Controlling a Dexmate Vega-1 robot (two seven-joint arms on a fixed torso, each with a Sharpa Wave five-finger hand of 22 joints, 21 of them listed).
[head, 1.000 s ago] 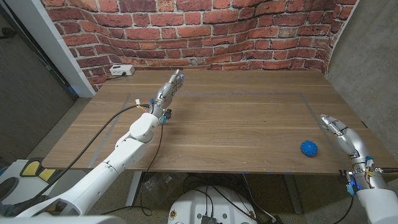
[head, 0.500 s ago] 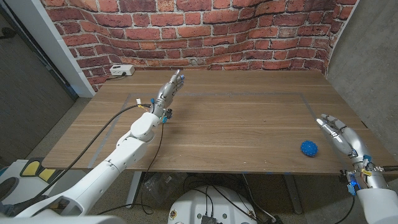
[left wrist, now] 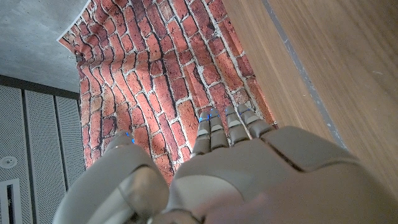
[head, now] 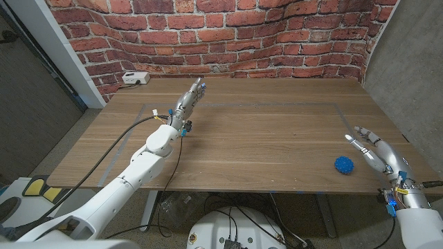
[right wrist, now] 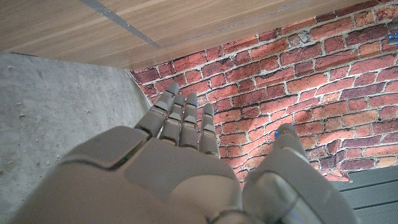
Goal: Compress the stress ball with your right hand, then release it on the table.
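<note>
The small blue spiky rubber stress ball lies near the wooden table's front edge. Just beside the ball, the right hand hovers with fingers spread, holding nothing (left hand likewise, well apart). A clumsy approach could nudge the ball off that edge.

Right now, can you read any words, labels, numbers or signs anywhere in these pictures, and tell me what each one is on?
None can be read.
The white box at the table's far corner: no legible marking.
The blue stress ball, right hand and left hand: no text shows.
</note>
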